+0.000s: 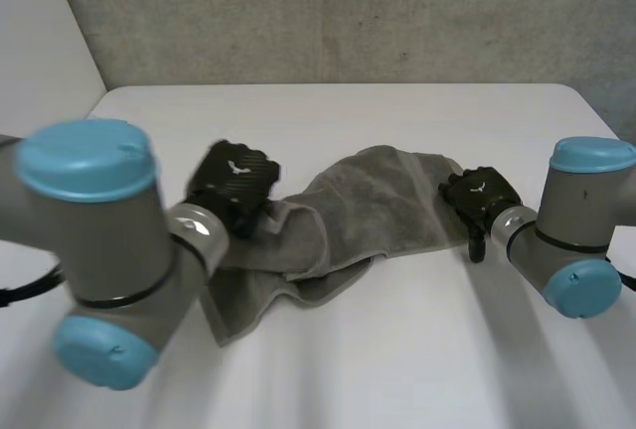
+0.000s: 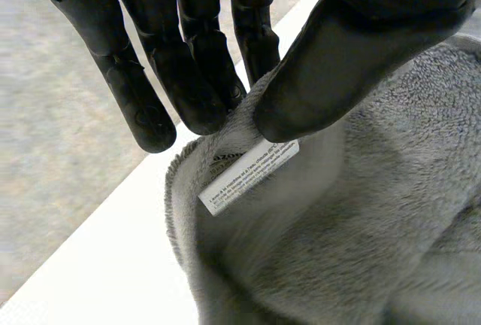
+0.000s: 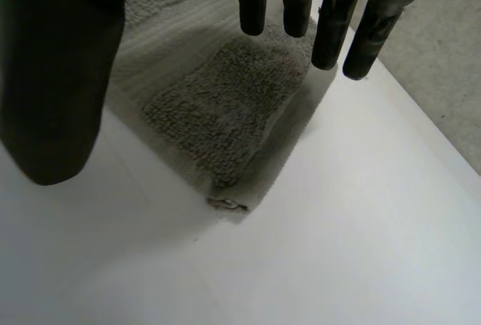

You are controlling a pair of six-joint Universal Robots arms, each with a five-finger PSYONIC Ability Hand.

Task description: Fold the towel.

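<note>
The left hand (image 1: 234,183) is at the left end of the grey towel (image 1: 348,211), which lies crumpled across the middle of the white table (image 1: 397,369). In the left wrist view, its thumb (image 2: 346,54) and fingers (image 2: 192,69) close on a raised edge of the towel and pinch it just beside a white label (image 2: 248,176) on the cloth. From there the towel runs to the right in loose folds. At the towel's right end is the right hand (image 1: 480,196). Its fingers (image 3: 331,24) are straight, apart from the thumb (image 3: 52,77), and hold nothing. A flat corner of the towel lies on the table under the palm; whether the fingertips touch the cloth I cannot tell.
</note>
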